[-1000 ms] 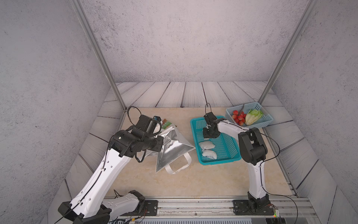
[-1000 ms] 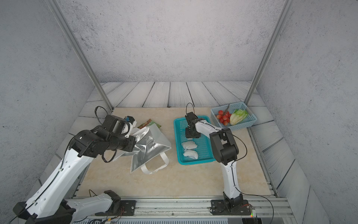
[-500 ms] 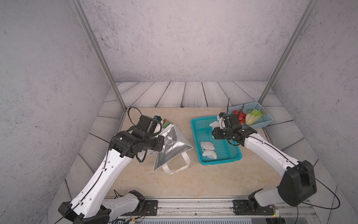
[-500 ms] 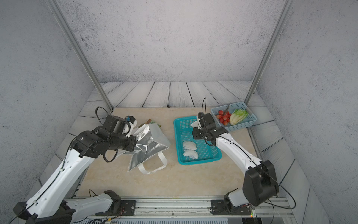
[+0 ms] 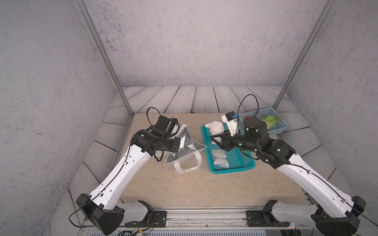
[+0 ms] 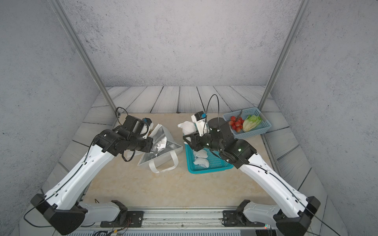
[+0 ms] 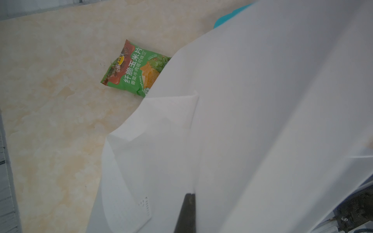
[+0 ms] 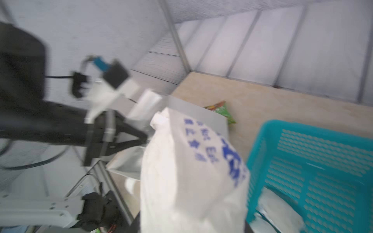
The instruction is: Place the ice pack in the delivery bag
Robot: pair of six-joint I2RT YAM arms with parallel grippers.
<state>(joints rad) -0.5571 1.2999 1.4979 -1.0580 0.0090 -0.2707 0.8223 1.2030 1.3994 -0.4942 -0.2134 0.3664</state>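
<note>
The delivery bag [image 5: 185, 150] stands on the table with its silver lining showing in both top views and its white loop handle toward the front. My left gripper [image 5: 179, 141] is shut on the bag's near-left rim and holds the mouth open. In the left wrist view one dark finger [image 7: 186, 211] presses the bag's white wall [image 7: 262, 121]; the other is hidden behind it. My right gripper [image 5: 217, 137] is shut on a white ice pack [image 5: 215, 127] with blue print [image 8: 191, 171], raised over the far left corner of the teal basket [image 5: 233, 168], right of the bag [image 6: 163, 147].
Two more ice packs [image 5: 218, 157] lie in the teal basket [image 6: 212, 168]. A pale blue basket [image 6: 253, 131] at the back right holds tomatoes [image 6: 235, 123] and lettuce [image 6: 251, 122]. A green snack packet [image 7: 137, 70] lies on the table behind the bag.
My right arm has unfolded and lifted the ice pack from the far end of the teal basket, carrying it up and left toward the bag. The left arm keeps its hold.
</note>
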